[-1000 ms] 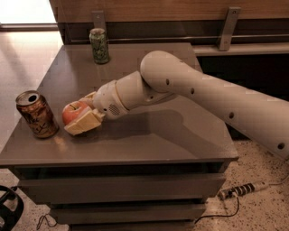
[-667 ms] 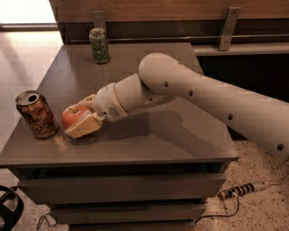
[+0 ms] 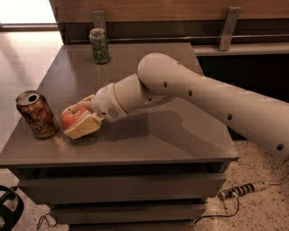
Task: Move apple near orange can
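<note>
The round red-orange apple (image 3: 71, 116) sits at the front left of the grey counter (image 3: 149, 135), just beside the metallic orange-gold drink can (image 3: 37, 115), and the tool (image 3: 76, 116) is opening at it. Hazard: further leftward travel would likely drive the apple into that can and topple it over the nearby counter edge. The green patterned can (image 3: 99, 45) stands well apart, at the rear

Prob. an office or lab, not a home: grey laminate table (image 3: 180, 140) w/ drawer fronts, speckled terrazzo-type floor (image 3: 264, 214), white power strip (image 3: 239, 190) w/ cable on it, wood-panel wall (image 3: 158, 9) w/ metal brackets (image 3: 228, 27). Robot's cream two-finger gripper (image 3: 76, 117) at table's front-left, opening at red-orange round apple (image 3: 71, 114).
</note>
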